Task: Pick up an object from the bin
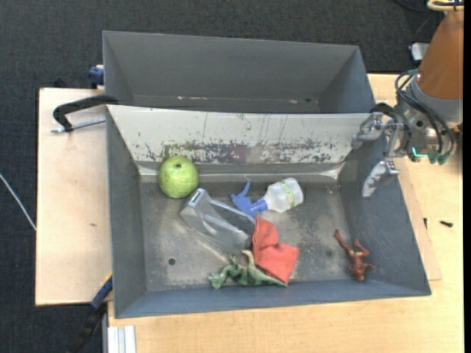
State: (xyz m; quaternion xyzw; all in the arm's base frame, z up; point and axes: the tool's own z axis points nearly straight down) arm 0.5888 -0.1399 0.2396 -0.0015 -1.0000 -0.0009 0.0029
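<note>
We see the gripper (372,155) spread, empty, by the bin's (221,72) far right wall, well apart from the brown toy animal (356,257)

Green apple (179,177), clear spray bottle (282,195), red cloth (274,253), green toy (239,275), brown toy (357,259)

Arm's orange cover (447,50) partly off-frame right.
</note>
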